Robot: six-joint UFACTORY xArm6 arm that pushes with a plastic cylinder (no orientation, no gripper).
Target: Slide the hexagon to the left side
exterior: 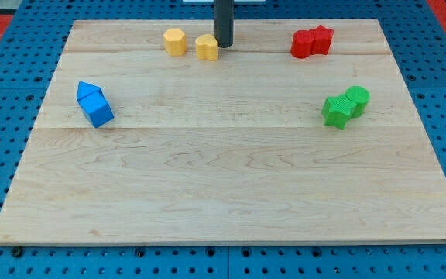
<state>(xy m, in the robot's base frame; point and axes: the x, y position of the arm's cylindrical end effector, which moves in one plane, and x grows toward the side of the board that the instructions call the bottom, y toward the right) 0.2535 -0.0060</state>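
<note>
Two yellow blocks lie near the view's top, left of centre. The left one point(175, 41) looks like a hexagon. The right one point(206, 47) is rounder; its shape is unclear. My tip point(224, 45) stands just right of the right yellow block, touching it or nearly so. The dark rod rises straight out of the view's top.
The wooden board point(231, 194) lies on a blue grid surface. Two blue blocks point(94, 104) sit together at the left. Two red blocks point(311, 41) sit at the top right. Two green blocks point(345, 106) sit at the right.
</note>
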